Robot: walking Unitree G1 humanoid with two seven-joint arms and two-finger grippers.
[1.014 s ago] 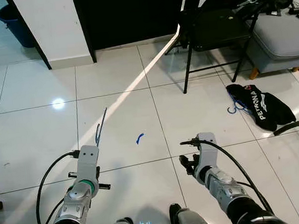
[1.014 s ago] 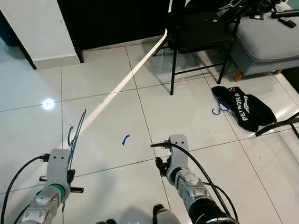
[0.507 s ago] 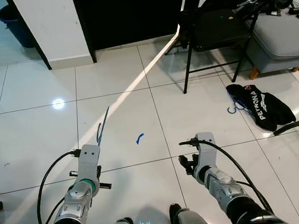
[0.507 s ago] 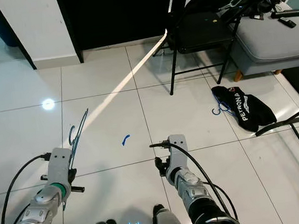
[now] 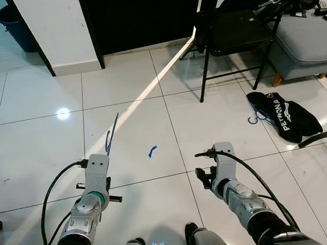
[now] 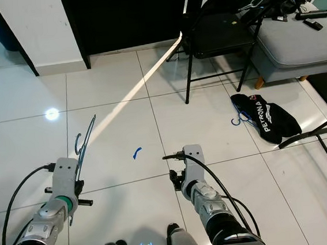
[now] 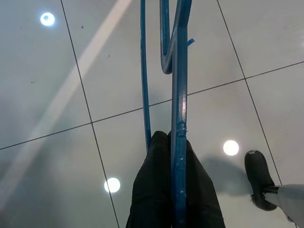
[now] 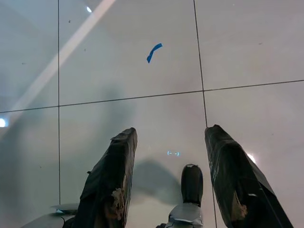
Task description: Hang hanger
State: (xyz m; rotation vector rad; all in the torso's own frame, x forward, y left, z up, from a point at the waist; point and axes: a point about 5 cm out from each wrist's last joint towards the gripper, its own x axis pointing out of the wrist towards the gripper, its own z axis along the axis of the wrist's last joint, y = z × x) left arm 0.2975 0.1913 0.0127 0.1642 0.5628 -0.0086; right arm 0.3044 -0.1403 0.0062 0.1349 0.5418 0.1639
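I stand on a white tiled floor [image 5: 32, 141], both arms held out low in front of me. My left gripper [image 7: 173, 156] is clamped on a thin blue hanger [image 7: 179, 71]: its two black fingers [image 7: 147, 190] press together around the wire, and the hanger rises from them forward and up over the tiles, its hook curling at the far end. From my head I see the same hanger [image 6: 83, 143] standing out past my left wrist as a slim blue line. My right gripper [image 8: 171, 152] holds nothing; its fingers [image 8: 111, 185] are spread wide apart, pointing down at the bare tile, with one of my dark feet [image 8: 191, 179] showing between them. A small scrap of blue tape [image 5: 152, 151] lies on the floor between and ahead of my two arms. Farther off to my right stands a black folding chair [image 5: 230, 32] with hangers hung over its back, beside a grey sofa [image 5: 309, 39]. On the floor near the chair lies a black garment [image 5: 284, 116] with white lettering, and a second blue hanger [image 5: 257, 116] is touching its near edge. A dark doorway [image 5: 141, 14] is ahead.
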